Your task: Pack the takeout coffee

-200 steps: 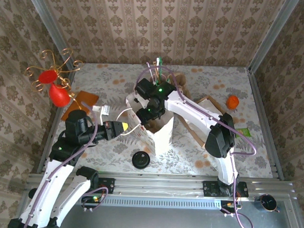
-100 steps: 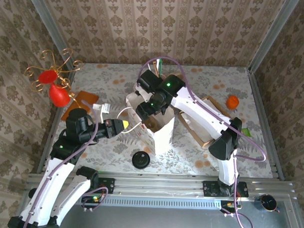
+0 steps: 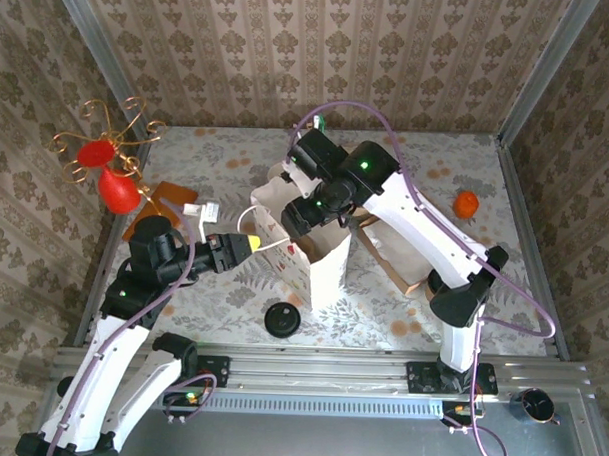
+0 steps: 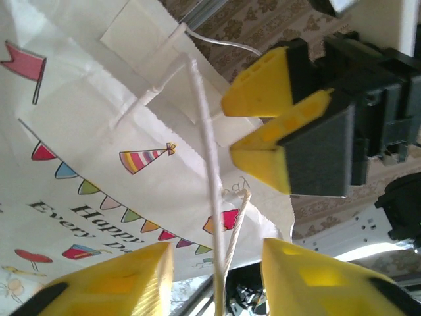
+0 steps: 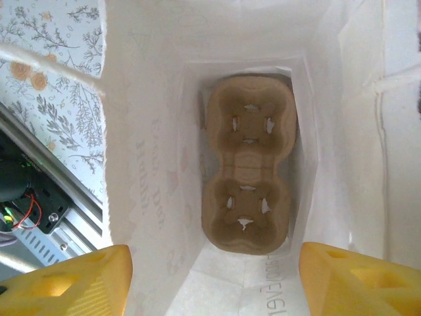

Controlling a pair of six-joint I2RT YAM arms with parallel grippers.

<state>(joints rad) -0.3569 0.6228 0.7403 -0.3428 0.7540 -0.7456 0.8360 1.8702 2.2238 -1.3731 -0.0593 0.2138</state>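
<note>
Coffee: cannot place it surely; a round black lid (image 3: 281,318) sits on the table (image 3: 222,295) at lower centre, and I cannot tell if a cup is under it.
Bag (image 3: 323,264): white, upright, centre, just behind this lid.
Carrier (image 5: 248,164): brown, on bag bottom, both holes empty.
Right gripper (image 3: 303,216): over bag mouth, fingers spread.
Left gripper (image 4: 217,253): left of bag, fingers spread, handle string (image 4: 205,151) between them.

On the white paper bag (image 4: 85,131) in the left wrist view you can read two lines of dark slanted print: "Happy", and beneath it "Every Da", cut off. In the right wrist view, faint reversed lettering shows through the bag's inner walls (image 5: 145,131); you can make out "Every" on the left wall.
</note>
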